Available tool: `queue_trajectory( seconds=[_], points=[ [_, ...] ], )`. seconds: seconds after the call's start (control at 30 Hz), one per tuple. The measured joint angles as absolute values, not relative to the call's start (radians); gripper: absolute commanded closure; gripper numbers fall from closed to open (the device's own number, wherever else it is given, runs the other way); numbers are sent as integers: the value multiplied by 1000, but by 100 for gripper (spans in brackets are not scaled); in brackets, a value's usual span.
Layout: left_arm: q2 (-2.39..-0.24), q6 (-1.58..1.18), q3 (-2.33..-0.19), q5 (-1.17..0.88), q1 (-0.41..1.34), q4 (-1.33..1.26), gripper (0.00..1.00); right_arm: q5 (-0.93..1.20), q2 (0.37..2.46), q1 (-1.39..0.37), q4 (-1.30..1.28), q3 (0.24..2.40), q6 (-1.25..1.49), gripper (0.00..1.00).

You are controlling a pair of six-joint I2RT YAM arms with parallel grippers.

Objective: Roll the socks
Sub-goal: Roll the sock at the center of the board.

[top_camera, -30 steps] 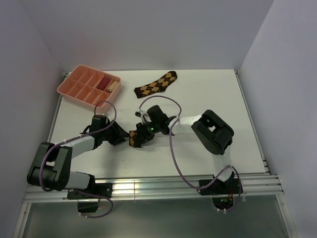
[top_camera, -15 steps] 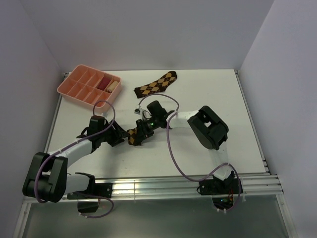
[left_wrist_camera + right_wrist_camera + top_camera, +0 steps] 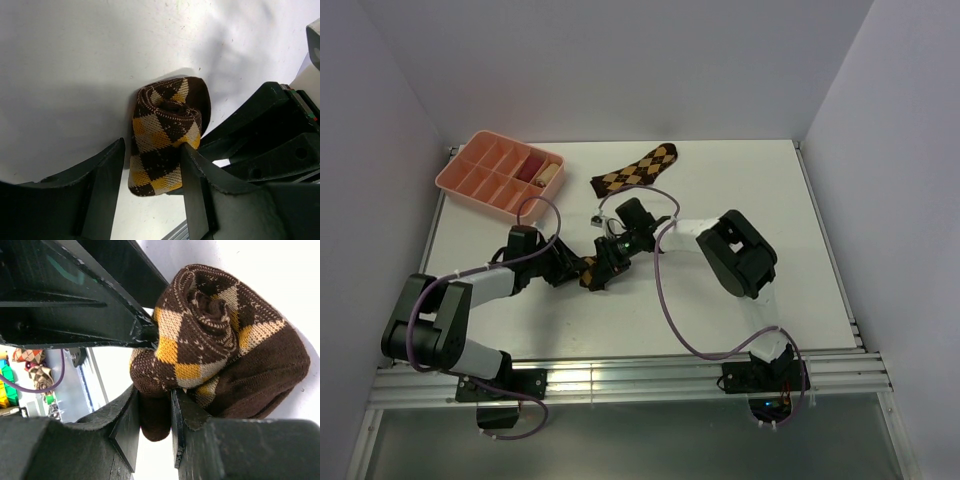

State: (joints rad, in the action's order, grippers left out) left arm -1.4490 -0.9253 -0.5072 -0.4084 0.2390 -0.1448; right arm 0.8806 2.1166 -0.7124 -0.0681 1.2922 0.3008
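One sock (image 3: 590,274) is rolled into a tight dark brown and orange argyle roll (image 3: 165,125) lying on the white table. My right gripper (image 3: 154,392) is shut on a brown fold of that roll (image 3: 220,325), pinched between its fingertips. My left gripper (image 3: 152,147) stands open astride the roll's other end. Its right finger (image 3: 197,185) touches the fabric, and a gap shows beside the left finger (image 3: 100,185). In the top view the two grippers (image 3: 572,270) (image 3: 604,268) meet at the roll. The second sock (image 3: 638,170) lies flat at the back of the table.
A pink compartment tray (image 3: 470,180) sits at the back left, with a reddish roll (image 3: 533,165) and a beige roll (image 3: 550,172) in its cells. The right arm's purple cable (image 3: 665,290) loops over the middle of the table (image 3: 770,200).
My left gripper has barely moved and straddles the rolled sock. The right gripper has turned slightly, keeping the roll about where it was.
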Motion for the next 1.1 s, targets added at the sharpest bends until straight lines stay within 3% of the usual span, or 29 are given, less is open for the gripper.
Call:
queue_trajectory(
  seconds=[0.33,0.47,0.8,1.1],
  points=[
    [-1463,-957,-507,-406,243,-175,53,746,2060,-716,-126,1288,305,45],
    [-1449,-962,-515,-368,257,-149,53,537,1942,-738,-139,1227,310,37],
    [-1460,-959,-601,-285,304,-31,54,-47,1749,-944,-96,1155,221,30],
    [-1471,-959,-638,-259,322,25,54,-250,1767,-1108,-58,1157,112,31]
  ],
)
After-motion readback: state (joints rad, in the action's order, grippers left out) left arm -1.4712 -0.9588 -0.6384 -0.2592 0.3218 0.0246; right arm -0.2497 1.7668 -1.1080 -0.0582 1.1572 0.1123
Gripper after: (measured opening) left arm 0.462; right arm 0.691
